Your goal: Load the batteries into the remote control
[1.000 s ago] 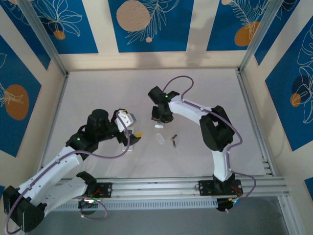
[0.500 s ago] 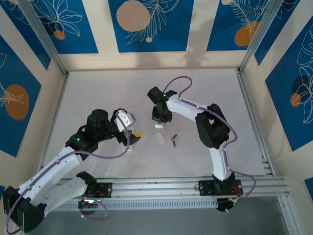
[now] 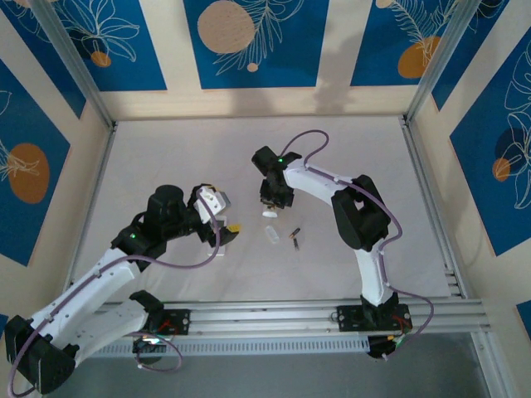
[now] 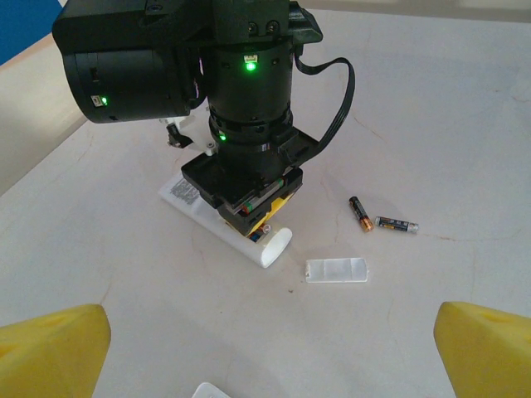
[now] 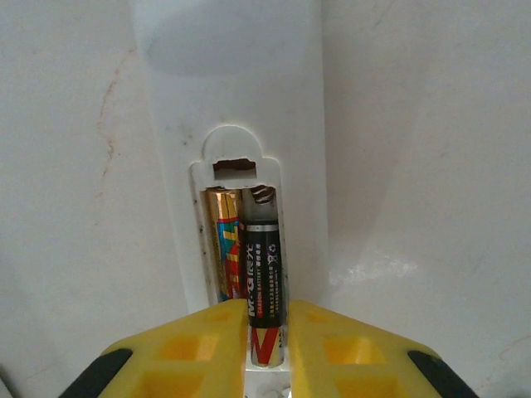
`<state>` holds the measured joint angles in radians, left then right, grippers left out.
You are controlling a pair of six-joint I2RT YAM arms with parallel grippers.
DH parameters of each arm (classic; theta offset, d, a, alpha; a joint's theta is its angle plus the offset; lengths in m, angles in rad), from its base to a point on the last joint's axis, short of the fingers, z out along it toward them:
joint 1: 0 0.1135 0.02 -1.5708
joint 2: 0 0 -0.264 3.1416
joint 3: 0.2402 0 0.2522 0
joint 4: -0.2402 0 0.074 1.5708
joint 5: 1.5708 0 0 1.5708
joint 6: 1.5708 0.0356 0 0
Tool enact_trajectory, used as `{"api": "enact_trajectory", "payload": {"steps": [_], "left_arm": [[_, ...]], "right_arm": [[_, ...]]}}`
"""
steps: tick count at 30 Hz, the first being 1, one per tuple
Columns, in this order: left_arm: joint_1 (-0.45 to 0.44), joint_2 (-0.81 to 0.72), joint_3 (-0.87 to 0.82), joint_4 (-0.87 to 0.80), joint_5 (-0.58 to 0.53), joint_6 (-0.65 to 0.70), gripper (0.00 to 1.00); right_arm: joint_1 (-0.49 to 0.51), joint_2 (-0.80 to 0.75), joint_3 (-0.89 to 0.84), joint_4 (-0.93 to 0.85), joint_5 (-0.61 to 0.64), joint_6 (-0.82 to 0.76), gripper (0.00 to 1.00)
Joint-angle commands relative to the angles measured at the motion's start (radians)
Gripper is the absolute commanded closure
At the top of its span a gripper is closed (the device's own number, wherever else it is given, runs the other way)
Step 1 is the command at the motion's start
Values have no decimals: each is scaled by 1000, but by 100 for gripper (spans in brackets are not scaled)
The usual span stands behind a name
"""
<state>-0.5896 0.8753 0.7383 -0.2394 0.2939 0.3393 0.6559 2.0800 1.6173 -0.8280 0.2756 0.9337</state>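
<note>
Right claw (image 5: 265, 330): pointed straight down over the remote control (image 5: 241, 99); its yellow fingers (image 5: 207, 340) stood close together at both sides of the black battery (image 5: 264, 274). Whether they pressed it or only flanked it, I cannot tell.
Left claw (image 4: 265, 352): spread wide apart and holding nothing, high above the counter (image 4: 431, 124), looking toward the right arm.
Remote control: white, lying flat on the counter with its back up and the battery bay open.
Black battery: lying in the right slot of the bay, its far end at the spring.
Gold battery (image 5: 224, 257): seated in the left slot, side by side with the black one and touching it.
Loose batteries: two more on the counter to the side of the remote control, one dark with an orange end (image 4: 359, 213), one just beside it (image 4: 397, 224), their ends almost meeting.
Cover (image 4: 336, 270): small pale rectangle lying flat on the counter, near the end of the remote control and apart from it.
</note>
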Motion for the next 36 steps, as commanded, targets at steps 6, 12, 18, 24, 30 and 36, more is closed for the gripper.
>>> {"api": "enact_trajectory", "payload": {"steps": [6,12,18,24,30,36], "left_arm": [[-2,-5,3,21,-1,-6,0],[-2,-2,3,21,1,-2,0],[-2,0,4,24,6,-6,0],[-2,0,3,22,5,-6,0],[-2,-2,3,19,1,-1,0],[-2,-1,1,22,7,1,0]], "right_arm": [[-2,-15,9,-41,-14,11,80],[23,-91,-16,-37,57,-48,76],[41,-127,-48,-37,35,-51,76],[42,-92,-39,-31,35,-32,76],[45,-48,-22,-36,53,-36,77],[42,-31,-20,-22,45,-35,79]]}}
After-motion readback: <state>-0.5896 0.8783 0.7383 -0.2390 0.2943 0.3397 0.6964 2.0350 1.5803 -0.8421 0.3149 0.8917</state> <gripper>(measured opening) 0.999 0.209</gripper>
